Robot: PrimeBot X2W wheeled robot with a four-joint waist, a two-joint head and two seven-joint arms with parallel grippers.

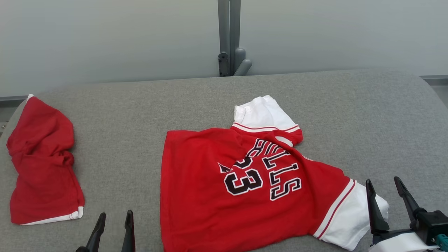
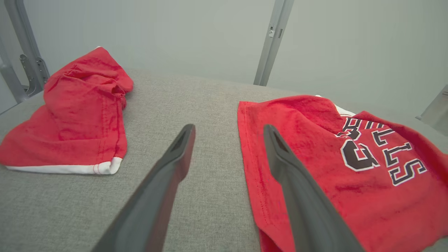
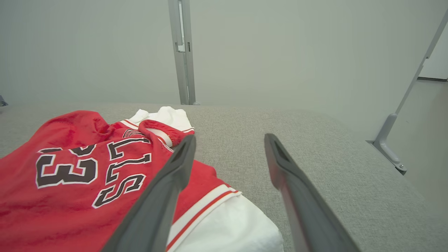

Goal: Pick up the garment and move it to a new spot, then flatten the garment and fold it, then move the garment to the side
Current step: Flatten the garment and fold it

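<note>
Both tools stand spread and empty. The left tool [image 1: 116, 213] hovers at the near edge by the hem. The right tool [image 1: 382, 180] is just beside a sleeve of the red jersey with white sleeves and black lettering [image 1: 210, 182], which lies print-up in the middle of the grey fabric-covered desk [image 1: 140, 115]. Its body is mostly spread, but the far sleeve and collar are rumpled, so flattening appears to be the step in hand. The next move likely calls for pinching sleeve and hem and drawing them outward. Farther left, well apart, lies a crumpled red cloth garment with a white hem [image 1: 42, 164]. A grey metal post [image 1: 229, 35] stands behind.
</note>
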